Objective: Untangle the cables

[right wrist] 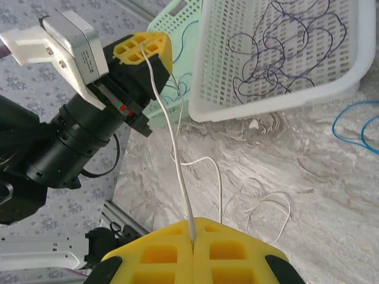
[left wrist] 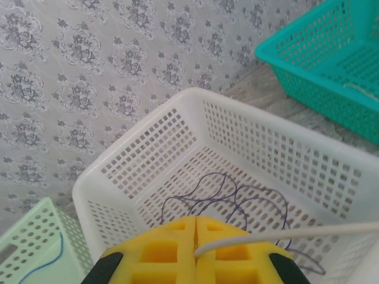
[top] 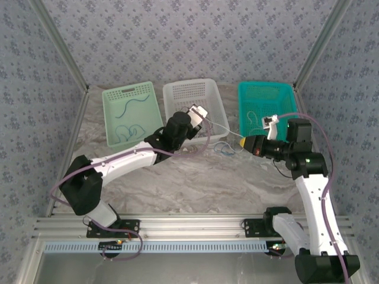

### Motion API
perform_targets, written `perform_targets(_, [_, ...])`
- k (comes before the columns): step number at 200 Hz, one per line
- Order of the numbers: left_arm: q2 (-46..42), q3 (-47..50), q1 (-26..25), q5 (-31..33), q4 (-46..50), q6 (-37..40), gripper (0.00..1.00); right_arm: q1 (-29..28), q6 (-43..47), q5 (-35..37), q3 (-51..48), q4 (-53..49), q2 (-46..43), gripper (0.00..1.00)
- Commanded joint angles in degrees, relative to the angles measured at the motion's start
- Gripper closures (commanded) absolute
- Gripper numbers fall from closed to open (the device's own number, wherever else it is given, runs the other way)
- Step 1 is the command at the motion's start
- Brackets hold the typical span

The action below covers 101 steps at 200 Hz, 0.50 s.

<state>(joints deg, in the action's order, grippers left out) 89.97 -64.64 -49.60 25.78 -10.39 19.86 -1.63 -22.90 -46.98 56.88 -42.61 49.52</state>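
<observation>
1. Pulling-apart step: left gripper (right wrist: 145,46) and right gripper (right wrist: 192,229) both pinch the white cable (right wrist: 177,157), taut beside the white basket (right wrist: 284,100).
2. Next, I'd judge, it needs slack loops drawn off the table (right wrist: 331,195).

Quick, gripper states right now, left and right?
left gripper: shut on the white cable.
right gripper: shut on the same white cable.
</observation>
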Motion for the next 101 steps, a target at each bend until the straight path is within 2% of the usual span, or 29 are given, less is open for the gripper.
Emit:
perform_targets(1, [-2.4, -0.1, -0.1, 0.3, 1.9, 9.8, 1.00, 0.4, 3.8, -1.0, 1.7, -4.8, 1.0, 1.00])
perform_targets(55, [-3.6, 3.1, -2.7, -3.3, -0.2, 22.1, 1.00, -1.0, 5.1, 0.2, 1.9, -5.4, 2.9, 1.00])
perform_targets(79, [-3.6, 3.2, -3.2, -4.6, 0.6, 22.9, 1.00, -1.2, 5.0, -0.2, 2.1, -4.9, 2.9, 1.00])
perform_targets(92, [-3.2, 3.2, -3.2, -3.2, 0.0, 22.6, 1.00, -1.0, 5.7, 1.4, 2.9, -5.9, 2.7, 1.00])
perform_targets(96, [-3.0, 3.2, -3.2, -2.1, -0.6, 22.4, 0.96, -0.7, 5.9, 2.3, 3.2, -6.0, 2.5, 1.00])
perform_targets(101, [-2.8, 3.2, -3.1, -0.5, -1.4, 21.8, 0.86, -0.3, 6.0, 2.8, 3.6, -5.9, 2.3, 1.00])
